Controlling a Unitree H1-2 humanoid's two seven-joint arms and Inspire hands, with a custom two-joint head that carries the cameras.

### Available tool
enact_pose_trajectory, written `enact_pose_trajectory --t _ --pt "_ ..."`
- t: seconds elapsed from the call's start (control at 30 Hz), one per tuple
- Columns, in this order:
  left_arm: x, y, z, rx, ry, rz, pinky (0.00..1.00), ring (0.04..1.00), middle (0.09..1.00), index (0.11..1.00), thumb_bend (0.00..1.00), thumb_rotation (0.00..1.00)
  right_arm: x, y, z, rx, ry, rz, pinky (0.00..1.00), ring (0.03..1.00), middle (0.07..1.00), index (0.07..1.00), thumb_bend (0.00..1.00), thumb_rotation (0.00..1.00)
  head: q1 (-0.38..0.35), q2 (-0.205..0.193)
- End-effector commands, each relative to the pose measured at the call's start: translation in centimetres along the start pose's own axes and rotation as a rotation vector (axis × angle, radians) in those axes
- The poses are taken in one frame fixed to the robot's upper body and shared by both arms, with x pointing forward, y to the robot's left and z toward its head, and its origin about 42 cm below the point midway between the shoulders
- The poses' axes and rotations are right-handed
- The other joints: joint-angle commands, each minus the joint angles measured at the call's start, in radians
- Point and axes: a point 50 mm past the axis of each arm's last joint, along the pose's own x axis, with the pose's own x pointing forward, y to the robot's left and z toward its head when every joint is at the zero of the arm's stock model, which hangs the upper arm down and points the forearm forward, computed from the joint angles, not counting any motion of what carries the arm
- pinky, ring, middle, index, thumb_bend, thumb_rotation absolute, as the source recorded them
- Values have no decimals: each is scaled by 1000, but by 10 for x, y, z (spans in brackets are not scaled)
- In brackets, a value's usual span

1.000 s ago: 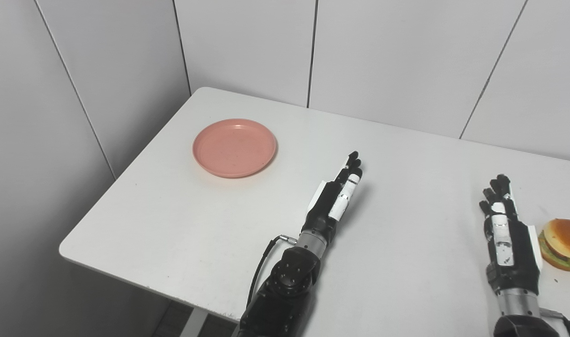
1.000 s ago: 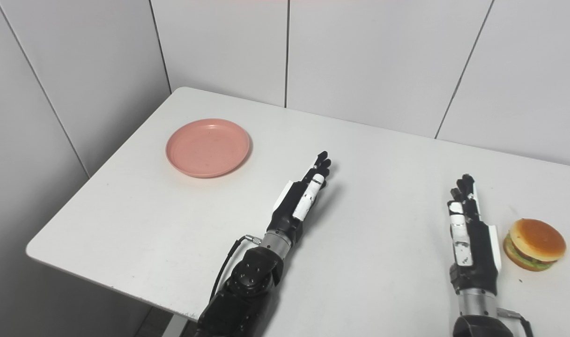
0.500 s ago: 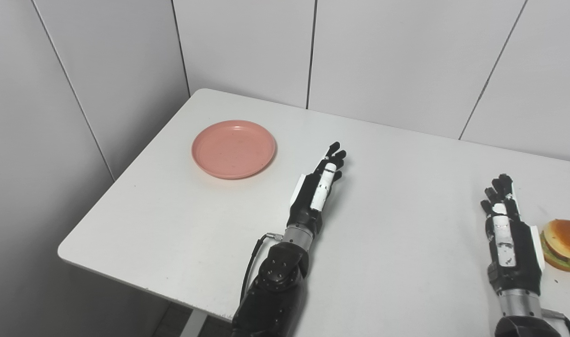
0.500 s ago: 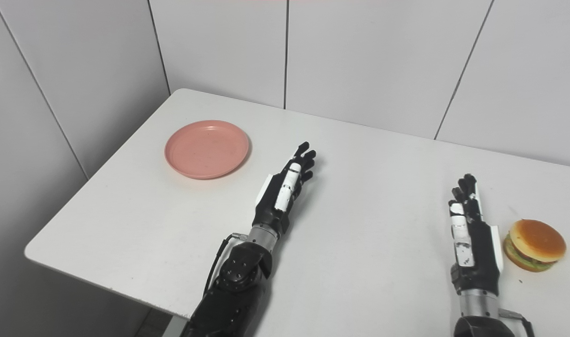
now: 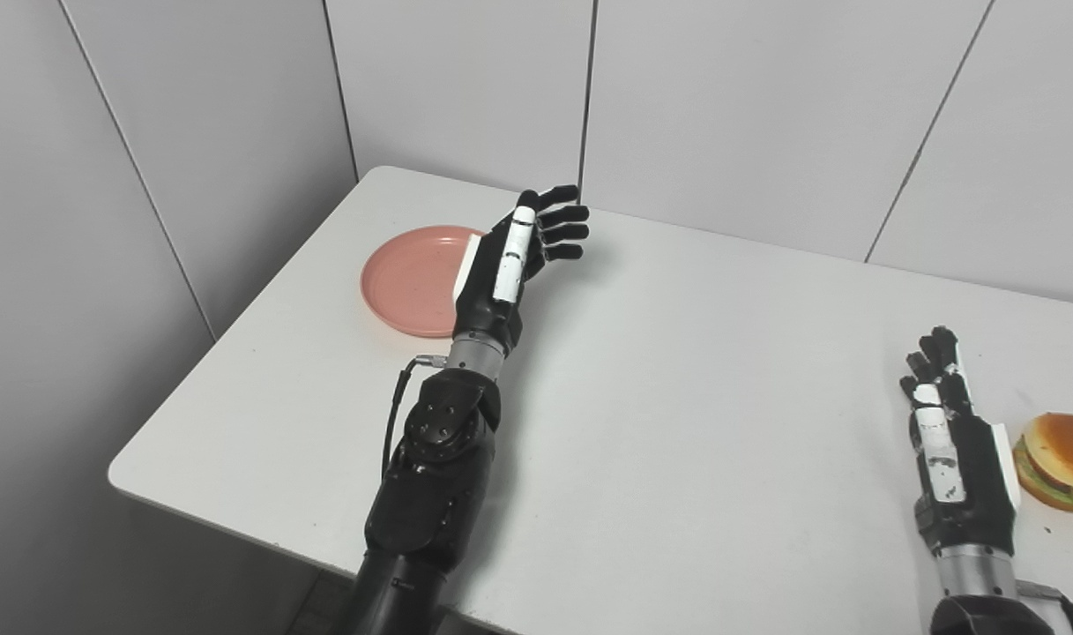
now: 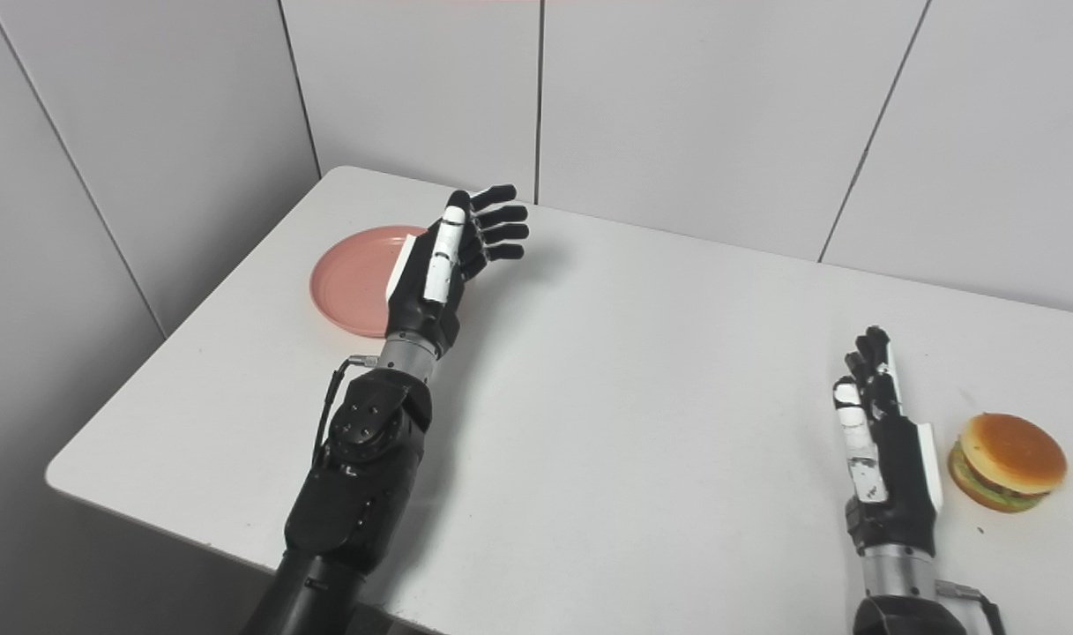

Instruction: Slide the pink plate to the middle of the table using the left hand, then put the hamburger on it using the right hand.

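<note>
The left hand (image 5: 505, 265) hangs above the right edge of the pink plate (image 5: 408, 280), fingers spread and holding nothing, probably to reach its far side and pull it toward the middle. The right hand (image 6: 880, 450), also empty with fingers apart, waits just beside the hamburger (image 6: 1008, 461) near the table (image 5: 695, 423) edge.

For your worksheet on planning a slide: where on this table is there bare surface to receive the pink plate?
The widest bare stretch of the table lies between the left hand and the right hand. The near left corner is bare too. It is crowded only at the pink plate and around the hamburger.
</note>
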Motion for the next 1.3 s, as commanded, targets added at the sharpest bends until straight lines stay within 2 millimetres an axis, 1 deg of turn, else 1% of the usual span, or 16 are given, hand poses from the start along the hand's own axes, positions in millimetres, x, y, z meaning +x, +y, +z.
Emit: enact_pose_trajectory --t 0.0,0.1,0.13,0.2,0.27,0.33,0.4,0.47,0.5,0.53,0.63,0.73,0.9,1.0,1.1,1.27 --pt "28 0 39 -11 -124 19 612 650 660 645 583 997 -8 6 -11 6 25 -4 1000 1000 1000 1000 578 852 0 1" --pt "43 19 49 10 -144 52 605 646 654 644 610 1000 -7 7 -10 9 29 4 1000 1000 1000 1000 574 864 -3 5" --pt "47 23 51 15 -146 58 600 644 652 644 624 1000 -6 8 -10 21 30 5 1000 1000 1000 1000 581 848 -3 5" --pt "59 41 56 23 -145 85 600 644 655 645 629 1000 -6 7 -10 4 24 2 1000 1000 1000 1000 577 853 -5 6" --pt "69 57 61 29 -143 117 625 646 656 636 641 1000 -7 6 -9 -6 21 -2 1000 1000 1000 1000 587 847 -5 7" --pt "77 70 64 37 -140 161 628 644 652 634 643 1000 -7 5 -7 -10 18 -8 1000 1000 1000 1000 576 848 -6 7" --pt "83 81 67 38 -134 198 625 639 644 631 632 1000 -7 5 -6 -7 19 -14 1000 1000 1000 1000 574 842 -4 7" --pt "90 94 68 43 -131 220 626 646 643 632 597 1000 -6 4 -7 -2 21 -17 1000 1000 1000 1000 604 842 -2 8" --pt "92 102 69 52 -132 230 628 659 654 640 551 1000 -6 4 -8 -3 23 -16 1000 1000 1000 1000 609 844 0 8" --pt "94 108 68 60 -131 238 632 668 663 648 531 1000 -6 4 -8 -4 24 -15 1000 1000 1000 1000 615 846 0 8" --pt "99 124 67 70 -127 260 638 672 666 653 519 1000 -6 4 -10 -13 21 -11 1000 1000 1000 1000 607 857 0 8" --pt "103 142 65 74 -126 279 650 681 667 653 483 1000 -7 6 -10 8 26 -13 1000 1000 1000 1000 604 836 1 9" --pt "103 166 61 113 -99 312 668 706 699 680 482 1000 -6 6 -9 6 26 -9 1000 1000 1000 1000 601 839 4 12" --pt "103 176 58 131 -77 313 703 731 723 701 492 1000 -5 7 -9 10 28 -12 1000 1000 1000 1000 623 838 -1 12" --pt "103 186 49 145 -49 315 734 757 741 712 497 1000 -5 8 -9 8 19 -18 1000 1000 1000 1000 585 836 -6 10" --pt "104 198 33 134 2 341 738 761 739 705 477 1000 -3 5 -8 3 19 -16 1000 1000 1000 1000 597 835 -4 8"
